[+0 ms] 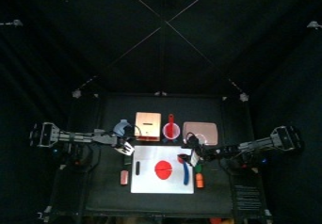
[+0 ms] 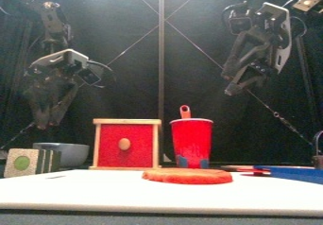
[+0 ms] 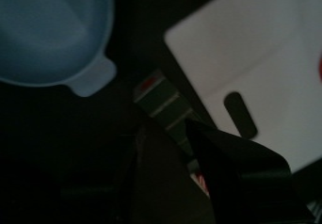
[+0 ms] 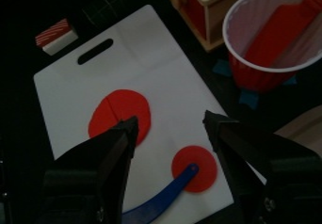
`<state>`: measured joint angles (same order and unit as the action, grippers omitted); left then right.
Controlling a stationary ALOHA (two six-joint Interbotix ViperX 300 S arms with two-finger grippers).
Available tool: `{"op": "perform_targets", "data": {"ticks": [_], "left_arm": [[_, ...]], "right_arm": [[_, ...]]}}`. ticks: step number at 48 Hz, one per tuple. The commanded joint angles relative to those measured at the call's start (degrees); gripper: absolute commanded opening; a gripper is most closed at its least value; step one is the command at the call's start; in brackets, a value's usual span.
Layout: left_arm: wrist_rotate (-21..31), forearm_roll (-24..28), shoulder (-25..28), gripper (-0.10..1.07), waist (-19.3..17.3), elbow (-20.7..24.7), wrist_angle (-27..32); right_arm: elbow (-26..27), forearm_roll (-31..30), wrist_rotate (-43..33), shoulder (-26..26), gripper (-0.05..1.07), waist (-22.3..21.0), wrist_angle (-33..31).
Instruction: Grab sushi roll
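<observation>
Two hands open wide, both empty. Roll (image 3: 160, 94) on bench just beyond left hand (image 3: 176, 134) tips, beside board (image 3: 251, 49) handle end, long axis along board edge. Left hand much nearer; right hand (image 4: 170, 138) over board, roll well off.

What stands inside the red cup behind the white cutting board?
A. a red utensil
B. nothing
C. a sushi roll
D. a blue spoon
A: in the right wrist view a red utensil leans inside the red cup, and the front view shows its tip above the rim.
</observation>
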<state>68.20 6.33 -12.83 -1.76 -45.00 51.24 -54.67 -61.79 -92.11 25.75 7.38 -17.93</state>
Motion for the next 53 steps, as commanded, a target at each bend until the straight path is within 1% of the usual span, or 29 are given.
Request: {"op": "perform_targets", "data": {"ticks": [1, 8, 11, 16, 20, 24, 33, 37, 42, 46, 49, 53], "left_arm": [[2.7, 0.4, 1.1, 0.86, 1.7, 0.0, -1.6], [7.3, -0.3, 4.4, 0.99, 3.8, 0.2, -3.4], [9.8, 1.1, 6.0, 1.01, 4.0, 0.2, -4.0], [12.9, 3.2, 8.5, 1.01, 4.0, 0.4, -6.0], [15.3, 4.4, 10.3, 1.00, 4.0, 0.9, -8.7], [16.5, 4.5, 11.3, 0.98, 4.0, 0.9, -9.0], [16.5, 3.3, 11.2, 0.83, 4.6, 0.6, -8.6], [16.2, 2.2, 10.5, 0.78, 5.1, 1.4, -7.5], [16.1, 2.1, 8.6, 0.77, 5.3, 3.8, -4.3], [15.9, 2.1, 7.5, 0.77, 5.5, 6.5, -0.9], [15.8, 1.9, 7.1, 0.77, 6.8, 9.1, 1.6], [16.0, 1.1, 7.6, 0.77, 7.6, 12.5, 3.1]], "right_arm": [[0.2, 0.0, 0.1, 0.4, 0.90, -0.2, 0.8], [-0.4, -0.2, 0.1, 0.4, 0.90, -0.4, 2.5], [-0.6, -0.3, 0.1, 0.4, 0.90, -0.6, 3.0], [-0.6, -0.3, 0.1, 0.5, 0.90, -0.7, 3.1], [-0.8, -0.3, 0.1, 0.4, 0.90, -0.7, 3.0], [-1.1, -0.1, 0.1, 0.4, 0.90, -0.7, 3.0], [-1.3, 0.0, 0.1, 0.4, 0.90, -0.6, 3.0], [-1.3, 0.0, 0.1, 0.4, 0.90, -0.6, 3.1], [-1.3, 0.0, 0.1, 0.4, 0.90, -0.6, 3.1], [-1.3, 0.0, 0.1, 0.4, 0.90, -0.4, 3.0], [-1.4, 0.0, 0.1, 0.4, 0.90, -0.4, 3.0], [-1.6, -0.2, 0.1, 0.4, 0.90, -0.6, 3.0]]}}
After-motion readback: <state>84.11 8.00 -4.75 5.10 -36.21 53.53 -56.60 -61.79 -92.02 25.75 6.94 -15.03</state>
